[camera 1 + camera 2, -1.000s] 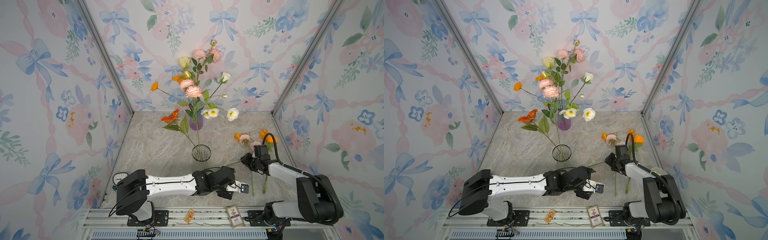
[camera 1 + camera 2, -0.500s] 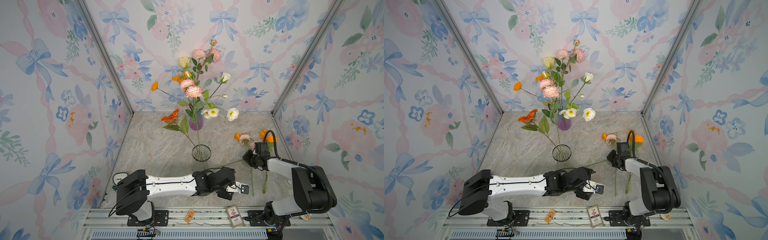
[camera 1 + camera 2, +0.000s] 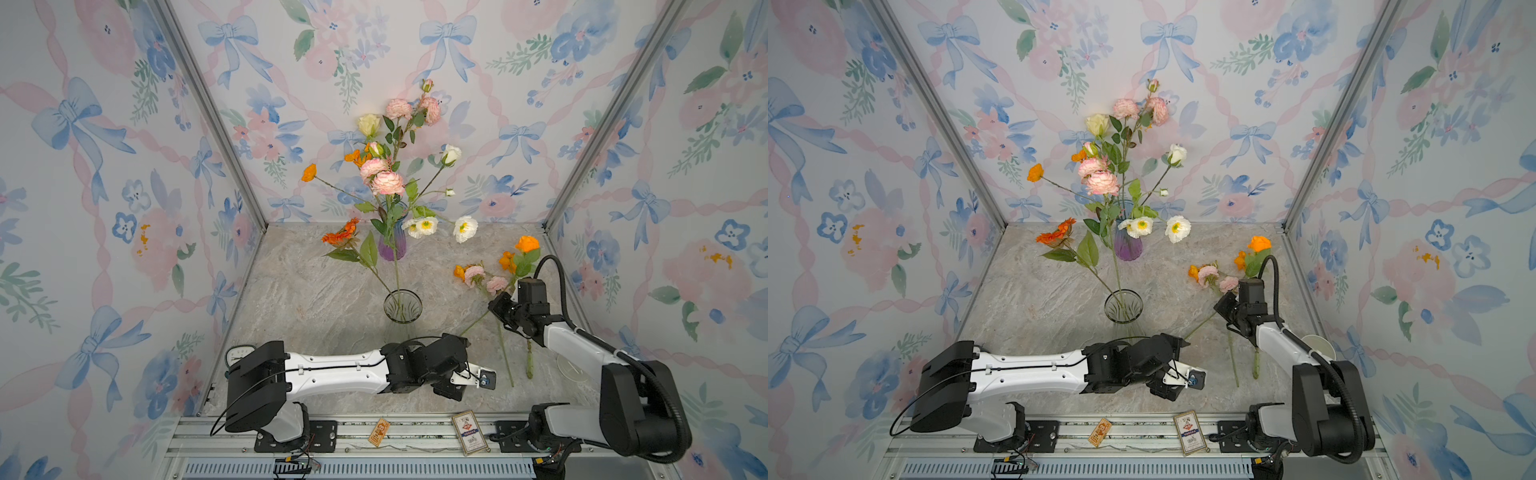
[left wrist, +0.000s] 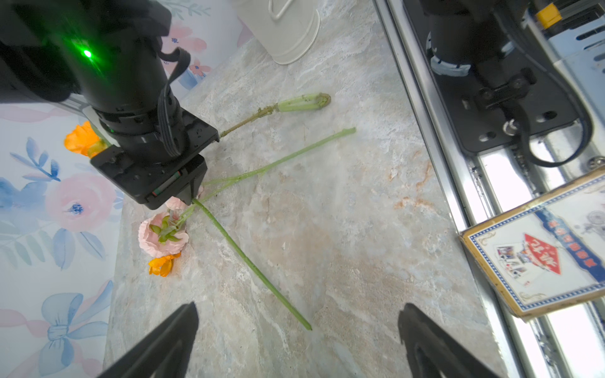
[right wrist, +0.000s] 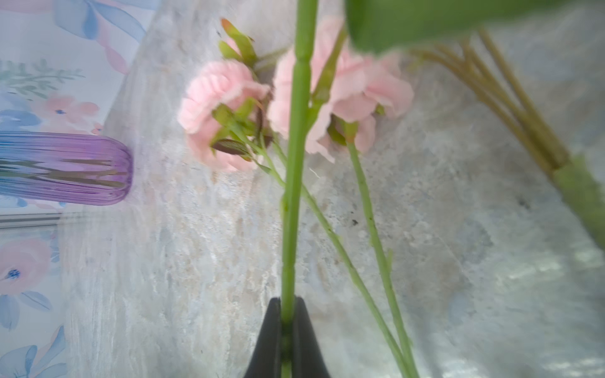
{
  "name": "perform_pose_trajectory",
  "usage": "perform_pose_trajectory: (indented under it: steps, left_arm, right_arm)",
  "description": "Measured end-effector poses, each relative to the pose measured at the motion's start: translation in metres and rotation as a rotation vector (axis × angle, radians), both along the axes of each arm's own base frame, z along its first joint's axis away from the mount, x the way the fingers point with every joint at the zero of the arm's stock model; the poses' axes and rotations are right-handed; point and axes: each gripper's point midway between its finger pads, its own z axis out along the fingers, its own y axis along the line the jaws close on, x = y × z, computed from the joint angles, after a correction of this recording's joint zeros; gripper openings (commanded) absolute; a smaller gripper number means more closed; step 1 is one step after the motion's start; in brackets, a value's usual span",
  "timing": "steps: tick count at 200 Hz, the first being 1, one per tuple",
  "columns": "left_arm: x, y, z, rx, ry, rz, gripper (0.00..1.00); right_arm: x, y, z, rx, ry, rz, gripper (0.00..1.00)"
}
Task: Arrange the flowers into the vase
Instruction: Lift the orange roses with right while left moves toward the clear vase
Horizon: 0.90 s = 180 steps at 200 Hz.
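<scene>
Two vases stand on the marble counter (image 3: 307,299). The clear vase (image 3: 402,306) sits out in the middle, and green stems rise from its mouth. The orange gerbera (image 3: 341,235) leans out to its left on a leafy stem, and at least one more stem climbs straight up.

Directly behind the clear vase is the purple vase (image 3: 391,246), ribbed, with stems showing through its glass in the right wrist view. Above the pair spread pink roses (image 3: 386,183), a cream rose (image 3: 368,124), a white rose (image 3: 451,154), an orange poppy (image 3: 308,172) and white poppies (image 3: 465,227). Where the stems cross I can't honestly say which tall bloom sits in which vase.

To the right of the clear vase, loose flowers (image 3: 473,275) lie flat on the counter, pink and orange heads mixed together. The right gripper (image 5: 287,306) is down among them, its fingers (image 5: 266,340) pressed together on a single green stem (image 5: 294,196). The left gripper (image 4: 298,315) hovers low over the counter in front of the clear vase and a little to its right. Its fingers (image 4: 173,333) are spread wide apart, pointing toward those loose stems.
</scene>
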Motion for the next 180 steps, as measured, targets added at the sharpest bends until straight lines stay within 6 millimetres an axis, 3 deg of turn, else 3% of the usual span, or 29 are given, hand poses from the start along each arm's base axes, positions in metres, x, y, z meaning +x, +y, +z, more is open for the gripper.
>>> perform_pose_trajectory:
  steps: [49,86,129,150,180]
  left_arm:
    - [0.019,0.027,0.075,-0.161,-0.091,0.064,0.98]
    - [0.04,0.055,0.12,-0.257,-0.152,0.19,0.98]
    - [0.044,0.113,0.184,-0.495,-0.138,0.346,0.98]
    - [0.043,0.145,0.188,-0.575,-0.117,0.405,0.98]
    - [0.05,0.173,0.16,-0.588,-0.074,0.482,0.98]
  right_arm:
    - [-0.022,0.002,0.116,-0.087,-0.37,0.038,0.0]
    - [-0.051,0.022,0.197,-0.144,-0.633,0.114,0.0]
    - [-0.075,0.046,0.295,-0.153,-0.899,0.205,0.0]
    - [-0.086,0.061,0.323,-0.131,-0.999,0.254,0.0]
    - [-0.09,0.094,0.352,-0.082,-1.09,0.34,0.0]
